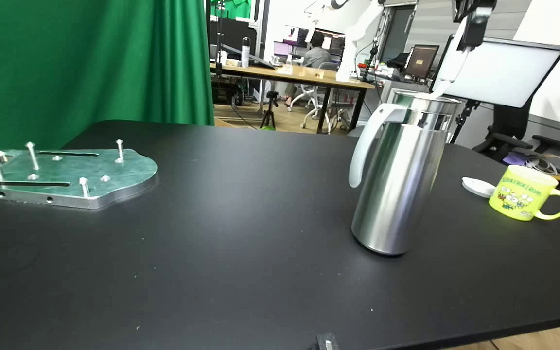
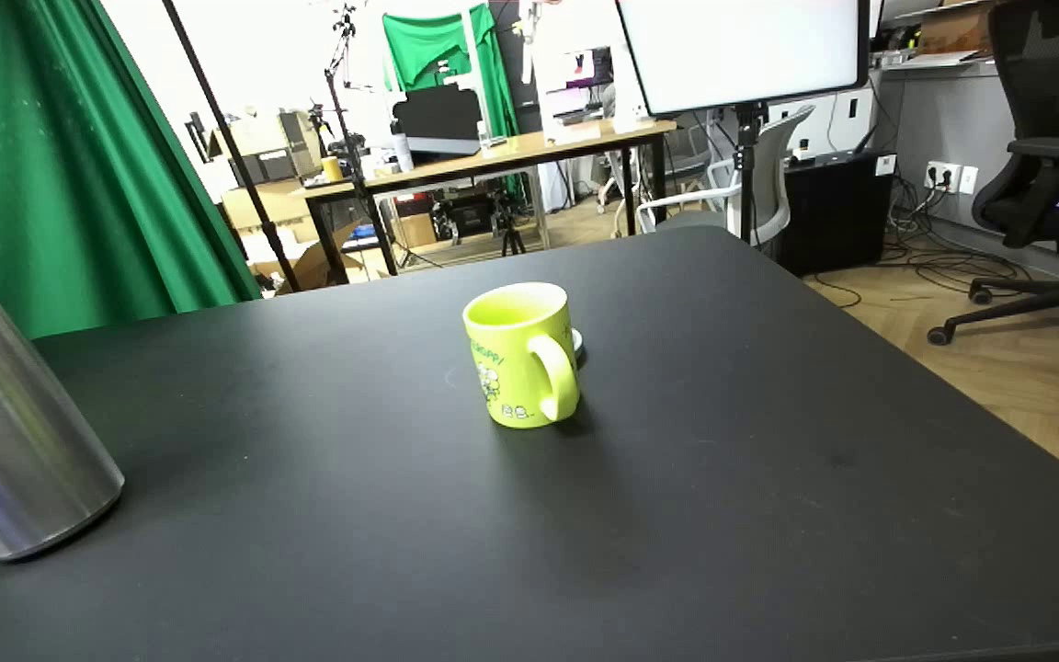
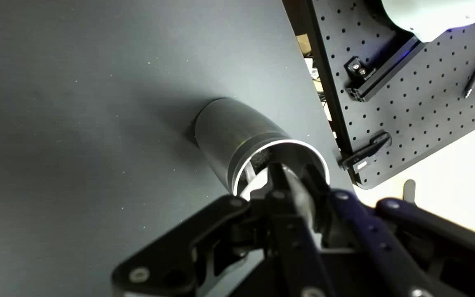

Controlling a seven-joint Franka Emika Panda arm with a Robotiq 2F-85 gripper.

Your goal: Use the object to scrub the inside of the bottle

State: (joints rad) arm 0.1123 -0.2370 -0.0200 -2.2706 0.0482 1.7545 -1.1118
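In an exterior view, the gripper (image 1: 467, 45) clamps a white tool (image 1: 456, 65) between its fingers (image 1: 476, 34); the tool slants down into the mouth of the steel bottle (image 1: 399, 189), which stands upright below the fingers. Gripping above the rim presumably lets the lower end reach inside while the fingers clear the metal. In an exterior view, the yellow-green mug (image 2: 513, 368) stands well aside from the fingers' working position, presumably leaving room; the frame edge cuts off the bottle, and the fingers cannot be identified. In the wrist view, the fingers hide part of the mouth just beyond their tips; the scrubbing end is indistinguishable from the dark interior.
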